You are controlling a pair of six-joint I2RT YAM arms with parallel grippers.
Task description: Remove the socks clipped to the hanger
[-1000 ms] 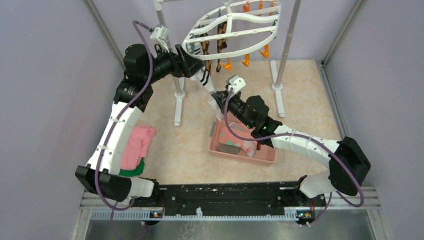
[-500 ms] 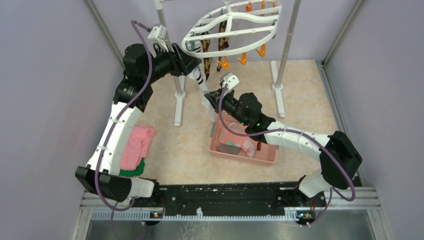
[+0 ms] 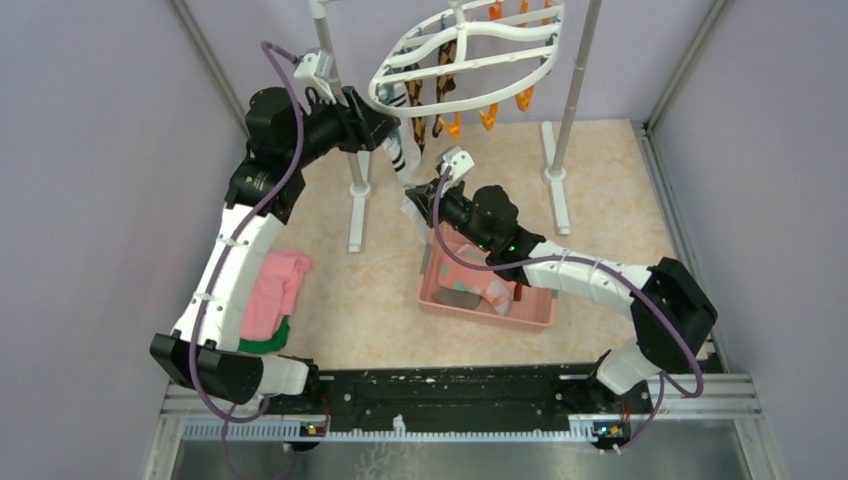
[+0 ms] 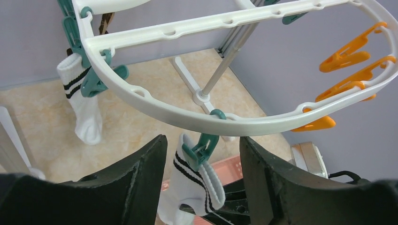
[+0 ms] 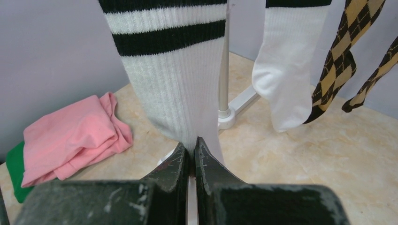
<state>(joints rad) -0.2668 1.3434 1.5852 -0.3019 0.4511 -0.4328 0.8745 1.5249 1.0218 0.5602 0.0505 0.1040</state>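
Under the hanger (image 4: 155, 102), the striped sock (image 5: 173, 89) is pinched by the right gripper (image 5: 192, 154), its teal clip (image 4: 202, 149) flanked by the spread-wide left gripper (image 4: 202, 140)

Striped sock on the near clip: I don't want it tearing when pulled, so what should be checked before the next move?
1. Right pincer shut on the striped sock, low on it: ok.
2. Left pincer open, fingers either side of the teal clip: ok.
3. Clip released from the cuff: not ok, it grips it.
4. Second white sock apart from both pincers: ok.
5. Pink basket directly below the sock: cannot tell.
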